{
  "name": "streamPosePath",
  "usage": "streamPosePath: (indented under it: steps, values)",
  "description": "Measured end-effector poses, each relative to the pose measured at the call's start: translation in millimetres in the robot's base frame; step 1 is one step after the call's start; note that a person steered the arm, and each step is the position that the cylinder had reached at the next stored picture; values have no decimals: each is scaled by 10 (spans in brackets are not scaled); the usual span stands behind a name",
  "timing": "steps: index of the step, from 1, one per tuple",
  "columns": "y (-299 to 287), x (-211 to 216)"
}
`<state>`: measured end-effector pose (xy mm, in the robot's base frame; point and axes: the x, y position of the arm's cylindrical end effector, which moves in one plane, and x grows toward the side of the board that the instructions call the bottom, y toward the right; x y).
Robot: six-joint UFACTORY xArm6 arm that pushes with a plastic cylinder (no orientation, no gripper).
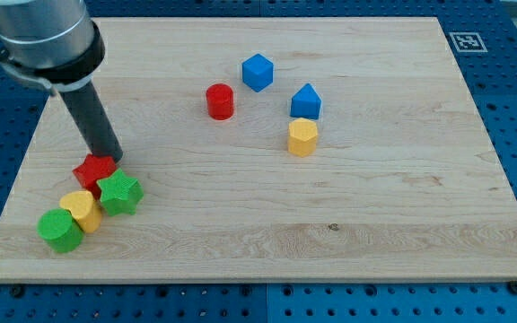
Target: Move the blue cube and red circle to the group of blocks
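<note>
While my tip (112, 157) is touching the matte red star block (93, 170) at lower left, the blue plastic cube (257, 72) and red cylinder (220, 101) are sitting upper centre on the pale wooden board (330, 224), well apart from it.

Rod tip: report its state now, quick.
My tip: no gripper, holds nothing; it sits at the red block, at the upper edge of the group at the view's lower left, far from the blue cube and red circle.

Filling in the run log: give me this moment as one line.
my tip: touching red star, lower-left group | blue cube, red circle: apart near top, not yet moved
</note>
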<state>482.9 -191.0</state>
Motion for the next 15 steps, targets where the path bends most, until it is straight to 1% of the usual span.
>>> streamPosePath:
  steps: [1, 2, 3, 4, 6, 7, 8, 11, 13, 15]
  values:
    - [0, 60]
    - [0, -381]
    - [0, -920]
    - [231, -1400]
    - [1331, -2175]
    - [1913, -2226]
    - [2177, -2052]
    - [1853, -1648]
    - [1853, -1616]
    - [1853, -1270]
